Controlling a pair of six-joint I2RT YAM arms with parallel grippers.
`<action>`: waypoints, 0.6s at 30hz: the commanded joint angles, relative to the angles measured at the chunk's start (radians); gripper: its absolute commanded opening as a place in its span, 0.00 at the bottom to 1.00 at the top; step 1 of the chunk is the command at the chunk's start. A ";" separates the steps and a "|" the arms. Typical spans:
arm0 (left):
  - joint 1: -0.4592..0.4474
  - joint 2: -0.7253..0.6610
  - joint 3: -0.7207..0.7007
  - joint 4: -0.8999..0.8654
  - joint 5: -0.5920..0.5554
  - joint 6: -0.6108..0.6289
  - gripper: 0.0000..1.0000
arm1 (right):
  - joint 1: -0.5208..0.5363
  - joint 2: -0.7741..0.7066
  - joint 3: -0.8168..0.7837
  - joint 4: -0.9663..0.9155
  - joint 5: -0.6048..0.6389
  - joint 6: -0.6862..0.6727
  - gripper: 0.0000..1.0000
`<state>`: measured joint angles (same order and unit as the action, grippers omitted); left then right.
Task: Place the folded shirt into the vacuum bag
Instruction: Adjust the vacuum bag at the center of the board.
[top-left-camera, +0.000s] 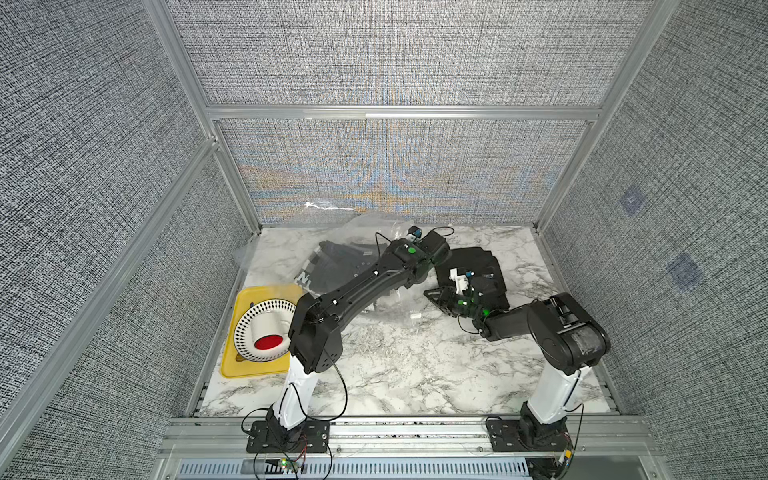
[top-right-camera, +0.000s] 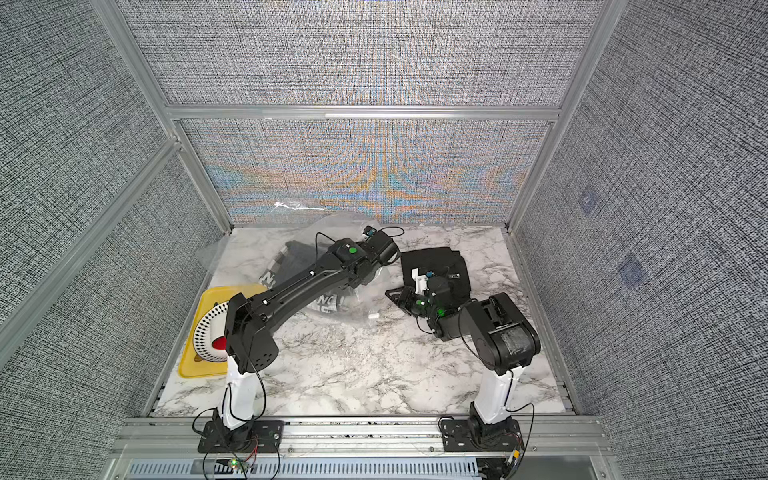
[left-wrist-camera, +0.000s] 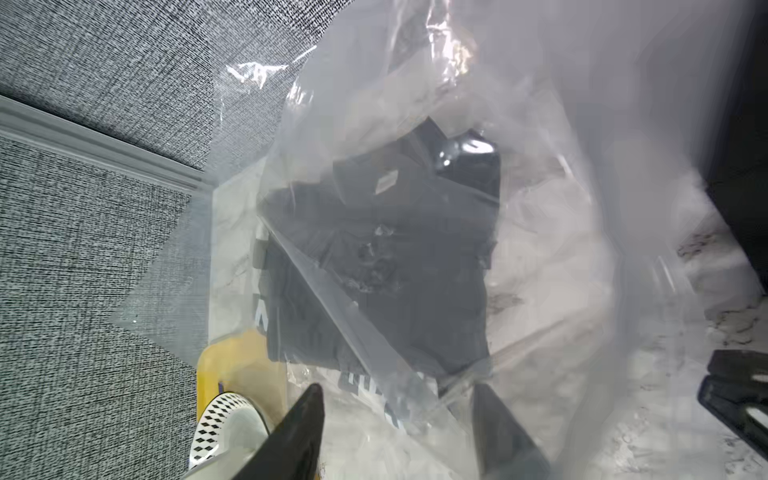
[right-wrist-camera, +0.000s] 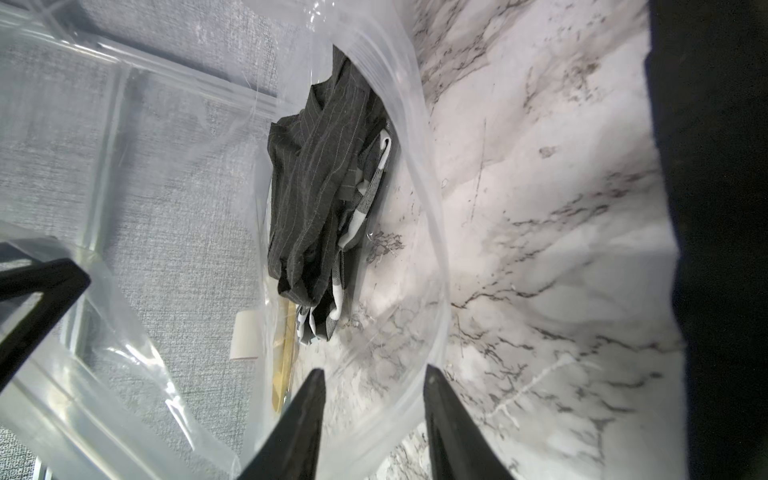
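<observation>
The vacuum bag lies crumpled at the back of the marble table, with a dark pinstriped garment inside it. The folded shirt, black, rests on the table to the right of the bag. My left gripper is at the bag with its jaws apart. Bag film runs between them and veils one finger. My right gripper stands open at the bag's mouth. The bag's rim passes between its fingers. In both top views the left arm hides its own jaws.
A yellow tray at the left carries a diamond-patterned plate and a white cup with a red inside. Grey fabric walls with aluminium posts close in the table on three sides. The right arm's elbow stands near the right edge.
</observation>
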<state>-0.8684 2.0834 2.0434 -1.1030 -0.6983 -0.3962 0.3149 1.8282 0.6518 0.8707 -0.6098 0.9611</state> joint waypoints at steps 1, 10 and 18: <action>0.032 -0.007 0.000 0.054 0.103 0.029 0.54 | 0.001 -0.022 0.033 -0.056 0.002 -0.065 0.42; 0.094 -0.009 0.031 0.075 0.222 0.077 0.17 | 0.013 -0.161 0.238 -0.475 0.239 -0.455 0.62; 0.094 -0.088 -0.037 0.072 0.267 0.090 0.05 | 0.095 -0.107 0.396 -0.601 0.456 -0.823 0.70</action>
<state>-0.7753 2.0190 2.0155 -1.0416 -0.4522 -0.3153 0.3904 1.7035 1.0302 0.3492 -0.2554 0.3321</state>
